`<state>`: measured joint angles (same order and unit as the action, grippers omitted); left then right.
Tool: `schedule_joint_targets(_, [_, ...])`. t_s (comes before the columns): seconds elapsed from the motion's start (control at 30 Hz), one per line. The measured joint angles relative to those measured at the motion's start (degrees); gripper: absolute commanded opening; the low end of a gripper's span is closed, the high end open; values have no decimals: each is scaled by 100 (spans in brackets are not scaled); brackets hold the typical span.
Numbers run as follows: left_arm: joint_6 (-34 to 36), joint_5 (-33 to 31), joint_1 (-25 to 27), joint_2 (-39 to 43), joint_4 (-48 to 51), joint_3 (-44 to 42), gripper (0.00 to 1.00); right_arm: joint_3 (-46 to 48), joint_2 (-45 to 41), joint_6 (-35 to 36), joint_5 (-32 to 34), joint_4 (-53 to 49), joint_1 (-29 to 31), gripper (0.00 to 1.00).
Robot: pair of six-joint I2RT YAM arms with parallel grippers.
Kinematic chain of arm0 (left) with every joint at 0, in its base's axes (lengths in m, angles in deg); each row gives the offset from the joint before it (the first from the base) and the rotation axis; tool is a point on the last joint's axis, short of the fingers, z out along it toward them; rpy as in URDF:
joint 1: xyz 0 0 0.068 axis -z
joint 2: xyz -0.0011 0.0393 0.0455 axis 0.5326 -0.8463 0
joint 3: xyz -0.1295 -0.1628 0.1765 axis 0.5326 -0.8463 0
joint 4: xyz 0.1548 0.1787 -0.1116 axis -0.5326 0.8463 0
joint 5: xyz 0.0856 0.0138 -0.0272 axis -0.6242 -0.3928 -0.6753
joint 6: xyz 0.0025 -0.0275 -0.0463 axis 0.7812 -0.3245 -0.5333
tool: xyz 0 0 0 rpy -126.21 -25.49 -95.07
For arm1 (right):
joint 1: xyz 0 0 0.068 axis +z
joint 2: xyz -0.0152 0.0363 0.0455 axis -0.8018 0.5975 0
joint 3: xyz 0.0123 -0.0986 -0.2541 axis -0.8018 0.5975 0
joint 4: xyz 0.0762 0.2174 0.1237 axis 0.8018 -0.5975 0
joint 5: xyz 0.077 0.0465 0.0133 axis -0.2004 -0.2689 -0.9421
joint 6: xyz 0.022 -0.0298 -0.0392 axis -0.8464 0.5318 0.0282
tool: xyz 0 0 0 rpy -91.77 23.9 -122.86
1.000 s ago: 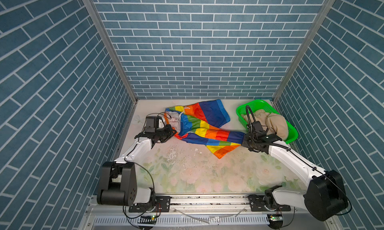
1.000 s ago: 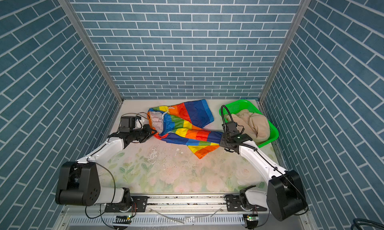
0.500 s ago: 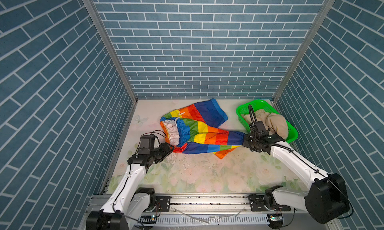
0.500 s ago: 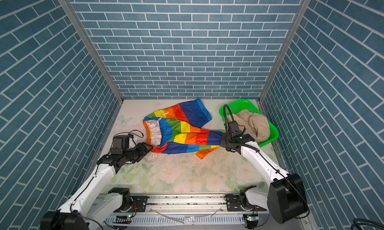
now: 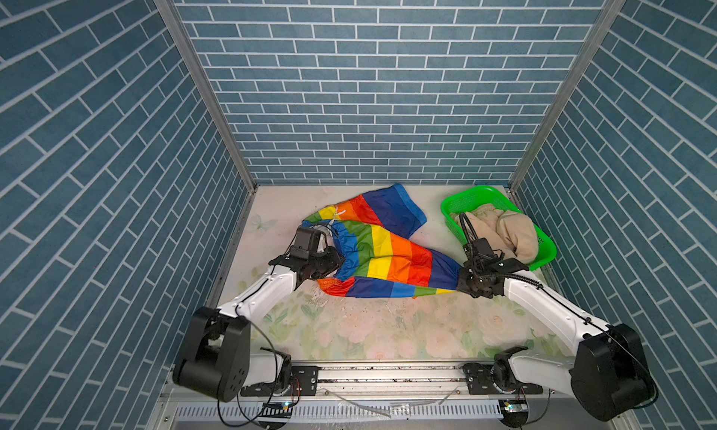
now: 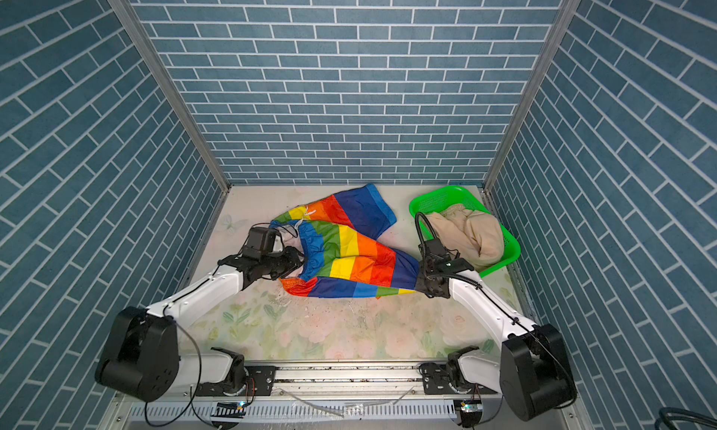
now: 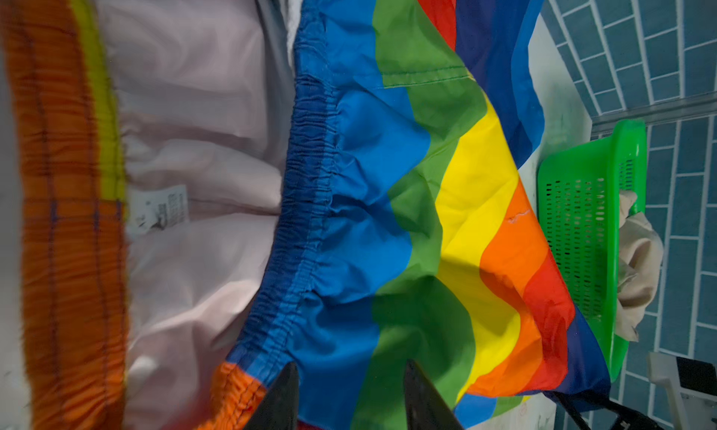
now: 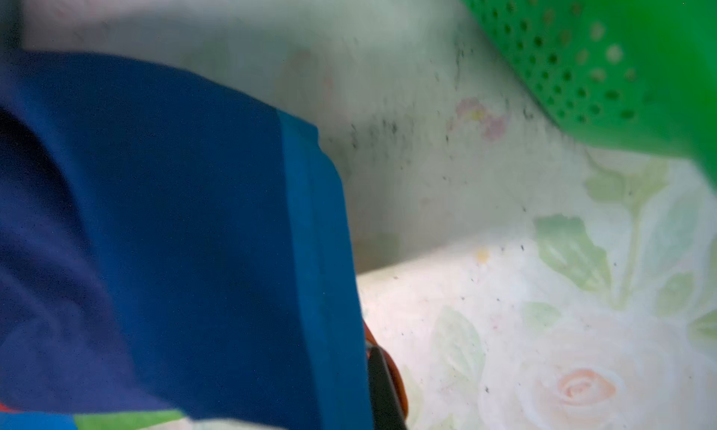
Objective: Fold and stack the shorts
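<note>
1. Pinching the blue leg hem (image 8: 310, 253) of the rainbow-striped thin shiny shorts (image 5: 388, 259) on the tabletop (image 5: 388, 331), the right fingers (image 8: 382, 393) are clamping shut.
2. Left fingers (image 7: 281, 401) are hovering half-parted over the waistband (image 7: 306, 199); a shallow bite is risking the slick fabric slipping free.

In the right wrist view the rainbow shorts (image 8: 174, 234) and green basket (image 8: 605, 59) are blurred and cropped, and the right hand (image 8: 382, 389) is hidden but for a dark sliver. The print on the label (image 7: 157, 210) cannot be read; the beige shorts (image 7: 636, 261) are partly hidden by the basket wall.
</note>
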<state>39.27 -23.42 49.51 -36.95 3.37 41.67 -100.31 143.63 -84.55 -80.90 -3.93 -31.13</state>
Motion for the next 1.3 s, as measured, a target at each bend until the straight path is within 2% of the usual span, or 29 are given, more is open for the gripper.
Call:
schedule_joint_targets(0.23, [81,-81,120,-592,-210,-129,58,179,4,-74,48,-61,0,0])
schedule_joint_targets(0.7, [509,-435,223,-741,-566,-531,60,177,225,-74,-2,83,0,0])
schedule_joint_targets(0.97, [275,-52,219,-684,-1491,-1005,44,177,367,-74,-66,133,-2,0])
schedule_joint_targets(1.07, [92,195,225,-756,-1864,-1174,22,177,400,-74,-81,164,-2,0])
schedule_joint_targets(1.13, [-57,363,240,-809,-2035,-1303,3,177,402,-74,-90,181,-2,0])
schedule_joint_targets(1.17, [-114,433,245,-826,-2081,-1357,0,177,404,-74,-96,188,-2,0])
schedule_joint_targets(1.3, [-313,662,251,-820,-2194,-1440,0,177,413,-74,-109,192,-2,0])
